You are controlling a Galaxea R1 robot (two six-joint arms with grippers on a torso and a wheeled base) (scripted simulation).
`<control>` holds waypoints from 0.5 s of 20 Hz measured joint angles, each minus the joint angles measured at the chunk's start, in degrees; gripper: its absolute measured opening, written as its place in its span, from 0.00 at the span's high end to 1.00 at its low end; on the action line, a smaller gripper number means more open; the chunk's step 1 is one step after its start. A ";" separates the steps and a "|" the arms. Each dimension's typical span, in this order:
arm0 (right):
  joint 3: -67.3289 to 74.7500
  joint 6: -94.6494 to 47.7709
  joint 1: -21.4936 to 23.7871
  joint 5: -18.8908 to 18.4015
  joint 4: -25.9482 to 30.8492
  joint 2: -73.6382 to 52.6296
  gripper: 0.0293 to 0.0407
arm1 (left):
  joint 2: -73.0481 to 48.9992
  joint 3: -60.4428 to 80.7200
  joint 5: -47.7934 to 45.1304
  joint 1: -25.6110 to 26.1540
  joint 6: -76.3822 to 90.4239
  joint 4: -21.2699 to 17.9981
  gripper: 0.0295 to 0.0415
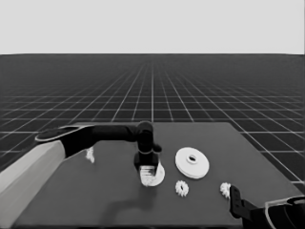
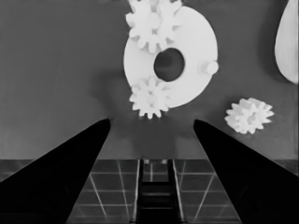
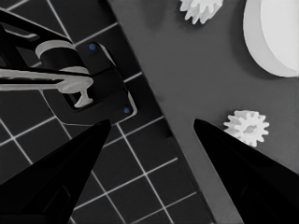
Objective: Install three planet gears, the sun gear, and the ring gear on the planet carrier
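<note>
1. Left arm reaches in from the table's left end, forearm level, wrist bent down; left gripper (image 1: pixel 150 168) hangs over the smaller round part (image 1: pixel 153 175).
2. Its fingers (image 2: pixel 70 163) are spread wide, gripping nothing.
3. Left wrist view: 2 planet gears (image 2: pixel 149 97) sit on the smaller round part, 1 bare peg (image 2: pixel 208 67) beside its hole.
4. Larger round part (image 1: pixel 192 162) lies just right of it, apart.
5. 2 loose gears (image 1: pixel 181 188) near the front edge; 1 by the right gripper (image 1: pixel 234 199), parked at the front-right corner, fingers apart, nothing held.
6. Thin white piece (image 1: pixel 89 154) lies left, beside the forearm.
</note>
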 joint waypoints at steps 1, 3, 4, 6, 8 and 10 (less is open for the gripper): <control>0.00 0.00 0.00 0.00 0.00 0.00 0.19 | 0.00 0.03 0.00 -0.17 -0.03 -0.18 0.25; 0.00 0.00 0.00 0.00 0.00 0.00 0.19 | -0.01 0.06 0.00 -0.32 -0.05 -0.36 0.25; 0.00 0.00 0.00 0.00 0.00 0.00 0.19 | -0.01 0.06 0.00 -0.35 -0.05 -0.40 0.25; 0.00 0.00 0.00 0.00 0.00 0.00 0.19 | -36.79 35.44 -33.05 -12.50 56.26 4.09 0.05; 0.00 0.00 0.00 0.00 0.00 0.00 0.19 | -57.55 48.95 -44.71 -17.90 90.07 5.65 0.18; 0.00 0.00 0.00 0.00 0.00 0.00 0.19 | -64.35 53.72 -48.76 -19.69 101.77 6.18 0.24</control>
